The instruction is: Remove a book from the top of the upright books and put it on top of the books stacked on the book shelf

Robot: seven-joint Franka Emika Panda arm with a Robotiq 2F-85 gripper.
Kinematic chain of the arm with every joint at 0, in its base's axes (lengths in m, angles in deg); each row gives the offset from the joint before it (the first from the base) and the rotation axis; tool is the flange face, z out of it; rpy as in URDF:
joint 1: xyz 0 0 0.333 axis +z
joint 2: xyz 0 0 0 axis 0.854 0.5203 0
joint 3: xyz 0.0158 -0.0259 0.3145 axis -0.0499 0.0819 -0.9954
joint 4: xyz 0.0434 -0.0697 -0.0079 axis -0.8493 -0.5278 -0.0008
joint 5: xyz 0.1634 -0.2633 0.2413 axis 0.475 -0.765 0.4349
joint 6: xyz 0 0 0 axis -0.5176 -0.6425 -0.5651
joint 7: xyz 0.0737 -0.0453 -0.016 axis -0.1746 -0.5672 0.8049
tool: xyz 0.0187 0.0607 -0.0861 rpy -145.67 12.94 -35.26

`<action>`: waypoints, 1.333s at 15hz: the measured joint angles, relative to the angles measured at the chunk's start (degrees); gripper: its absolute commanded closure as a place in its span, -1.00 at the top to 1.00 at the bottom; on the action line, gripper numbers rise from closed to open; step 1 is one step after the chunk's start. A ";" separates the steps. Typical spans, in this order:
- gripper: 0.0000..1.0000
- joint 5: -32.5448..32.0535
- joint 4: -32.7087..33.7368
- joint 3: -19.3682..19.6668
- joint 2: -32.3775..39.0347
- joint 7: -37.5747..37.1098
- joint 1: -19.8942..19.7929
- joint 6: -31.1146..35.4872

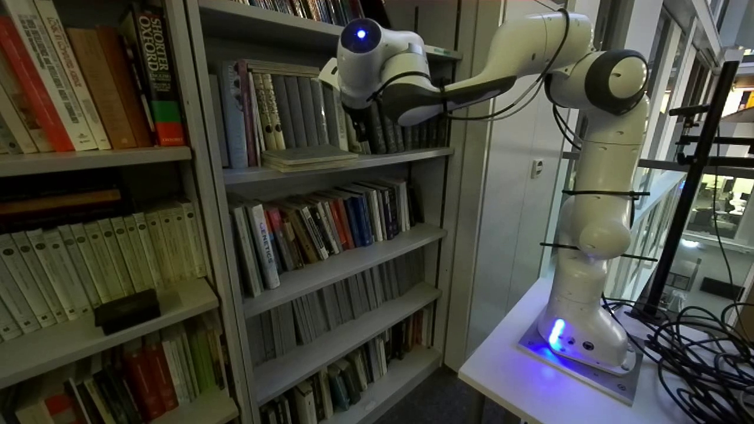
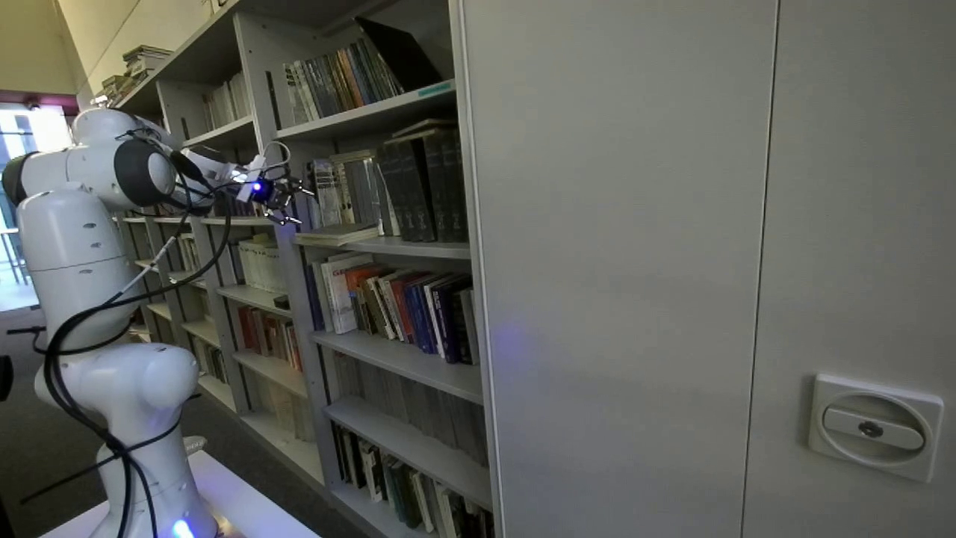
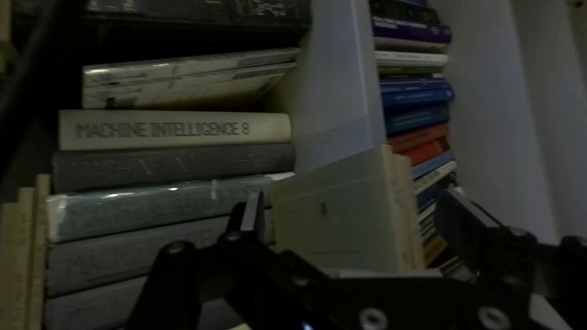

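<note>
gripper [image 3: 355,211] nearest, fingers spread wide, gripping nothing. past its fingertips, a short stack of thin pale books [image 3: 335,220], flat at the front edge of the grey book shelf [image 1: 353,257]. behind, upright books [image 3: 174,130], one spine reading "machine intelligence 8"; thin tan books [image 3: 25,261] lie flat across their tops.

On the grey book shelf [image 1: 353,259], flat-lying books [image 3: 25,261] top upright books [image 1: 300,112] behind a low pale stack [image 1: 309,157]
</note>
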 measured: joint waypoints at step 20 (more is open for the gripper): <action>1.00 43.97 2.62 4.11 -8.96 65.15 -0.24 -4.50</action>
